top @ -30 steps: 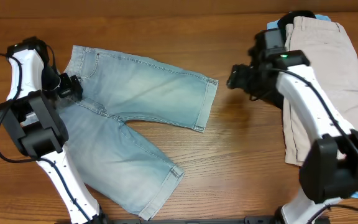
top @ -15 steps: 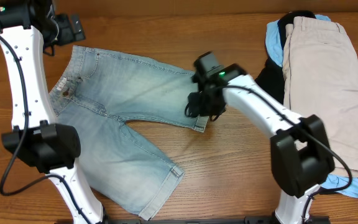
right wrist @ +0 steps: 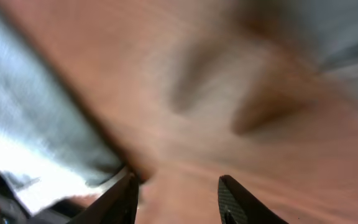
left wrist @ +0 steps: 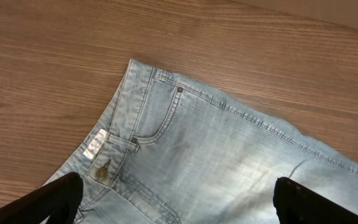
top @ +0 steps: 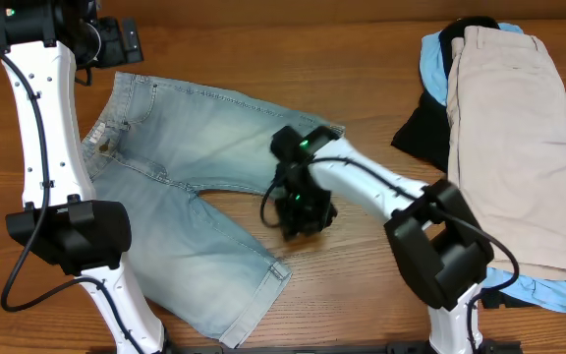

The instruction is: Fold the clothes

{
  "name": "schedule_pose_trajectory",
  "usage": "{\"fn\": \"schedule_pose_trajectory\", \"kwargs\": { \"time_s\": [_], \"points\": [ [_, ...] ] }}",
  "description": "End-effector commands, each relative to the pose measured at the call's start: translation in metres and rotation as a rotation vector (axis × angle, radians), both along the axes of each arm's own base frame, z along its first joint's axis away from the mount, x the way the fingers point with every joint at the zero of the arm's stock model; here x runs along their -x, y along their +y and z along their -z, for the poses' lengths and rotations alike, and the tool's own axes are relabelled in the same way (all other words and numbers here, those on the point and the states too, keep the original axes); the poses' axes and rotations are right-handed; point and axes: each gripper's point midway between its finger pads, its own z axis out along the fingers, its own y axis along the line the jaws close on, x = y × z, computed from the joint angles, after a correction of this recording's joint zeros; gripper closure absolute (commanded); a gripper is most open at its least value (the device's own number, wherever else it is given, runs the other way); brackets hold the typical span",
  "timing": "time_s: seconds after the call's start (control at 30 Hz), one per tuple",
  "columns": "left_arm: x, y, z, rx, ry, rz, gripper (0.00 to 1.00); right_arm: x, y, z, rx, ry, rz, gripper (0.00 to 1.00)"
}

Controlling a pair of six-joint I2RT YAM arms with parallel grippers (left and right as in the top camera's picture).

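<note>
Light blue denim shorts (top: pixel 190 187) lie spread flat on the wooden table, waistband at the upper left, one leg toward the right, one toward the front. The left wrist view shows their waistband, button and pocket (left wrist: pixel 185 149). My left gripper (top: pixel 116 41) hangs open above the table just beyond the waistband corner, its fingers wide apart (left wrist: pixel 179 202). My right gripper (top: pixel 301 214) is open and low over the bare wood between the two legs. Its view (right wrist: pixel 176 196) is blurred, with denim at the left.
A pile of clothes sits at the right: folded beige shorts (top: pixel 514 128) on top, a black garment (top: pixel 423 133) and light blue cloth (top: pixel 534 287) beneath. Bare wood lies between the denim and the pile.
My right arm has swung from the pile leftward and down to the gap between the denim legs. My left gripper rose from the waistband to the far left corner.
</note>
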Motion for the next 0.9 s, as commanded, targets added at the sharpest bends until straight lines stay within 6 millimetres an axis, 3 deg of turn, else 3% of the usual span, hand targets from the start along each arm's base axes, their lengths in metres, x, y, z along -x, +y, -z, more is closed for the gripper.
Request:
{"fn": "schedule_pose_trajectory", "kwargs": {
  "time_s": [0.0,0.17,0.4,0.5,0.6,0.77,0.87],
  "points": [
    [-0.001,0.001,0.004,-0.013,0.006,0.027,0.00,0.025,0.022,-0.006,-0.052,0.020,-0.105,0.54],
    [-0.002,0.001,0.003,-0.017,0.003,0.033,0.00,0.043,0.036,-0.006,-0.057,0.015,-0.167,0.54],
    [-0.002,0.001,0.003,-0.024,0.002,0.046,0.00,0.054,0.039,0.005,-0.055,0.017,-0.193,0.50],
    [-0.002,0.001,0.003,-0.024,0.002,0.045,0.00,0.060,0.033,0.013,-0.036,0.033,-0.178,0.64],
    [-0.003,0.001,0.003,-0.024,0.000,0.045,0.00,0.059,0.033,0.013,-0.035,0.033,-0.172,0.67],
    [-0.003,0.001,0.003,-0.024,0.000,0.045,0.00,0.054,0.031,0.013,-0.035,0.031,-0.155,0.94],
    [-0.003,0.001,0.003,-0.024,0.000,0.045,0.00,0.047,0.025,0.012,-0.030,0.037,-0.126,0.96]
  ]
}}
